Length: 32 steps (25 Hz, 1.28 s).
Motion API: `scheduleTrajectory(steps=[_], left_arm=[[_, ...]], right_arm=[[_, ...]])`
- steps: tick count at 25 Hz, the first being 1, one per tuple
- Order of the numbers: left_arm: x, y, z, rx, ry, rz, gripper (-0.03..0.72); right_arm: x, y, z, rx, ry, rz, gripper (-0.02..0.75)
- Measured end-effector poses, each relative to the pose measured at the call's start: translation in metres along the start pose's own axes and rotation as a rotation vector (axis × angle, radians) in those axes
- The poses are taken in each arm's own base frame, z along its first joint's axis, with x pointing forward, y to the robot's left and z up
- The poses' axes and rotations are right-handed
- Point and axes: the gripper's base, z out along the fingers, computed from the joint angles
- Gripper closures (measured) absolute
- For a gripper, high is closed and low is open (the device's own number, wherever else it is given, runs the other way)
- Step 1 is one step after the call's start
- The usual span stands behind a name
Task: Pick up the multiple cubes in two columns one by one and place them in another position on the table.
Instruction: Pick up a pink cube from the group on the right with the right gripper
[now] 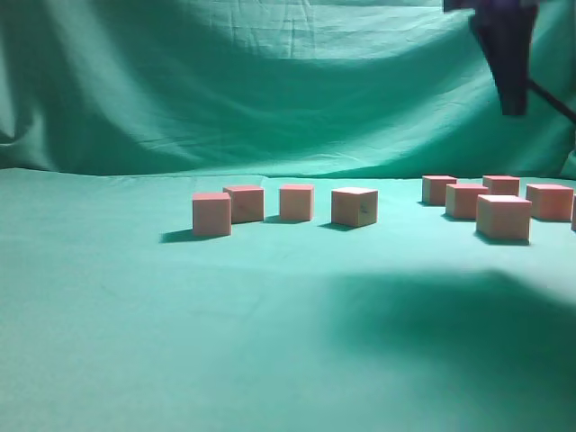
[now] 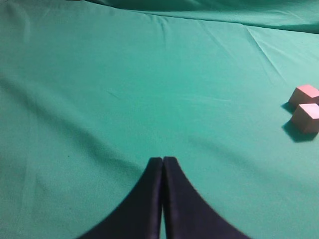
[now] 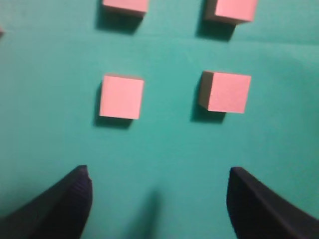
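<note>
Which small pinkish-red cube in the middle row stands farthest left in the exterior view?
The small pinkish-red cube at the row's left end; three similar cubes stand to its right.

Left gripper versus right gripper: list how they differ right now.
The left gripper has its fingers pressed together, while the right gripper is spread wide open. The left gripper faces mostly bare table, with only two cubes at the view's right edge; the right gripper hangs above cubes laid out in two columns, looking straight down. Both have dark fingers and hold nothing.
</note>
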Motion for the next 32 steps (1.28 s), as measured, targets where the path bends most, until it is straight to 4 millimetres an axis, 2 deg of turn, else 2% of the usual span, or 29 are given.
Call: scheduleTrajectory(steps=[1,2,3,5,6,7,9,14,18,27,31,32], left_arm=[[0.000,0.000,0.000,0.000,0.000,0.000,0.688],[0.000,0.000,0.000,0.000,0.000,0.000,0.688],[0.000,0.000,0.000,0.000,0.000,0.000,0.688],[0.000,0.000,0.000,0.000,0.000,0.000,0.688],[0.000,0.000,0.000,0.000,0.000,0.000,0.688],[0.000,0.000,0.000,0.000,0.000,0.000,0.688],[0.000,0.000,0.000,0.000,0.000,0.000,0.688],[0.000,0.000,0.000,0.000,0.000,0.000,0.688],[0.000,0.000,0.000,0.000,0.000,0.000,0.688],[0.000,0.000,0.000,0.000,0.000,0.000,0.688],[0.000,0.000,0.000,0.000,0.000,0.000,0.688],[0.000,0.000,0.000,0.000,0.000,0.000,0.688]], right_arm=[[0.001,-0.003,0.006,-0.005,0.003,0.013,0.179],[0.001,-0.006,0.011,-0.016,0.005,0.028,0.224],[0.001,-0.007,0.015,-0.030,-0.005,0.039,0.230],[0.000,-0.005,0.019,-0.063,-0.030,0.053,0.225],[-0.002,-0.003,0.020,-0.082,-0.045,0.060,0.269],[-0.003,-0.002,0.021,-0.102,-0.061,0.066,0.273],[-0.007,0.001,0.024,-0.125,-0.085,0.074,0.270],[-0.015,0.008,0.053,-0.117,-0.047,0.068,0.270],[-0.019,0.012,0.069,-0.116,-0.036,0.064,0.270],[-0.023,0.015,0.087,-0.114,-0.023,0.058,0.270],[-0.023,0.016,0.090,-0.112,-0.016,0.053,0.465],[-0.023,0.016,0.090,-0.112,-0.016,0.053,0.486]])
